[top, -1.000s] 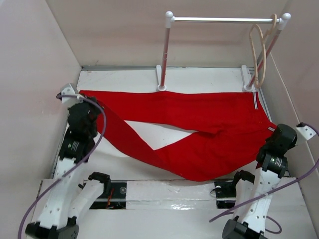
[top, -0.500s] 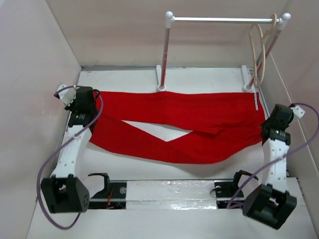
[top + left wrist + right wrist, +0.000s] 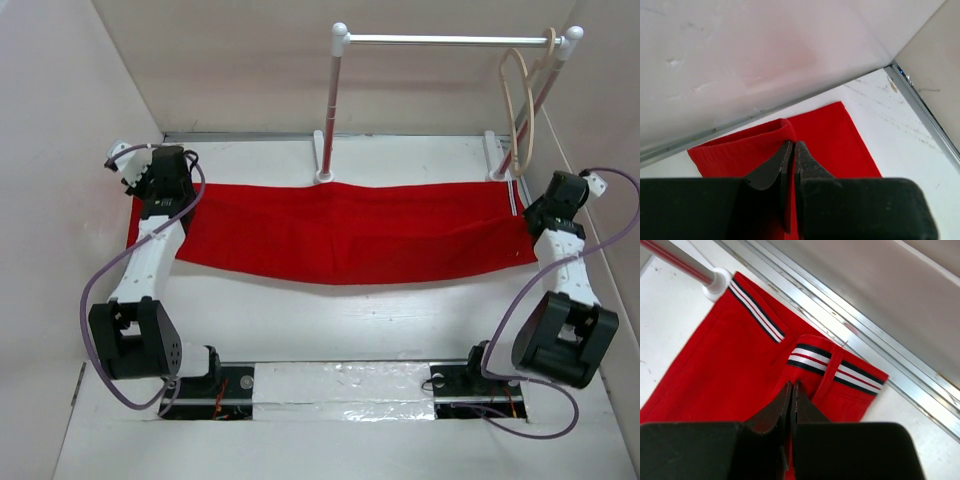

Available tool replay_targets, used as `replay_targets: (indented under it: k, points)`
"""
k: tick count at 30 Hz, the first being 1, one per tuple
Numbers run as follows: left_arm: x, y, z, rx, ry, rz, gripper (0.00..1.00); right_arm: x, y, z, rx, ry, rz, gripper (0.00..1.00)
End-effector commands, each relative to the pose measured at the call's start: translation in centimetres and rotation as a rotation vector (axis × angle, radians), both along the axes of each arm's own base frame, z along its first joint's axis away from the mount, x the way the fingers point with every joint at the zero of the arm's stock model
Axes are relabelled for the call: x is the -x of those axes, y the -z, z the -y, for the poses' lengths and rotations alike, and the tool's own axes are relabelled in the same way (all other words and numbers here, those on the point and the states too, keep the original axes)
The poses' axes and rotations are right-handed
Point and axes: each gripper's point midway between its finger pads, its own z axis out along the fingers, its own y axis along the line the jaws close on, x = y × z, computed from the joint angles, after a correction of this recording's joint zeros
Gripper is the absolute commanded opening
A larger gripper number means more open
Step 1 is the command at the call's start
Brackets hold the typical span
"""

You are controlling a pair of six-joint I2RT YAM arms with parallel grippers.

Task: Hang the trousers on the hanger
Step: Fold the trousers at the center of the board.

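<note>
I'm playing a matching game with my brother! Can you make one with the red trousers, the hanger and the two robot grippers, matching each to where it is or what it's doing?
Things:
1. trousers
2. hanger
3. left gripper
4. right gripper

Places or states:
A. hangs on the rail, far right
B. pinches the striped waistband end
C. stretched out between both grippers
D. pinches the plain red end

Pairs: 1-C, 2-A, 3-D, 4-B
</note>
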Motion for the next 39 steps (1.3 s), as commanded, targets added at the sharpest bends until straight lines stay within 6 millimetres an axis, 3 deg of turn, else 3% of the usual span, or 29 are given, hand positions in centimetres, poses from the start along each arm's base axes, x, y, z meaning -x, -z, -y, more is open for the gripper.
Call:
replay_targets:
  k: [1,2,4,6,9,10,14,20,24,33,34,39]
  points:
    - [-1.2,-3.4,-1.4,-0.075,-0.053,0.07,0.0,-4.5,-5.9,1.0,0.08,-0.005,0.189,0.0]
    - [-1.6,-3.9,-1.6,-0.082,-0.059,0.074,0.0,-5.0,-6.6,1.3,0.087,-0.001,0.202,0.0]
    - [-2.2,-3.3,-1.8,-0.089,-0.07,0.05,0.0,-6.2,-6.2,1.3,0.085,-0.012,0.202,0.0]
    - [-3.1,-3.9,-1.8,-0.094,-0.068,0.079,0.0,-7.5,-5.9,1.6,0.078,-0.021,0.202,0.0]
    - [-3.7,-4.0,-3.3,-0.091,-0.077,0.087,0.0,-9.0,-5.8,1.8,0.077,-0.031,0.198,0.0]
    - [-3.9,-3.6,-4.4,-0.071,-0.087,0.089,0.0,-9.7,-4.5,1.9,0.067,-0.033,0.175,0.0]
    - [-4.4,-2.5,-5.9,-0.065,-0.1,0.057,0.0,-12.0,-3.3,2.0,0.061,-0.066,0.168,0.0]
    - [-5.9,-0.3,-6.3,-0.072,-0.104,0.007,0.0,-14.0,-2.6,2.4,0.066,-0.071,0.151,0.0]
    - [-7.3,0.5,-6.7,-0.086,-0.097,-0.032,0.0,-15.4,-0.3,3.0,0.059,-0.069,0.111,0.0]
    - [-10.7,2.3,-7.3,-0.111,-0.081,-0.061,0.0,-17.7,0.7,3.6,0.068,-0.077,0.15,0.0]
    - [-11.3,3.3,-7.3,-0.105,-0.073,-0.076,0.0,-18.2,1.2,3.8,0.063,-0.08,0.142,0.0]
    - [-13.8,3.6,-7.3,-0.092,-0.046,-0.045,0.0,-19.7,1.6,4.3,0.065,-0.085,0.14,0.0]
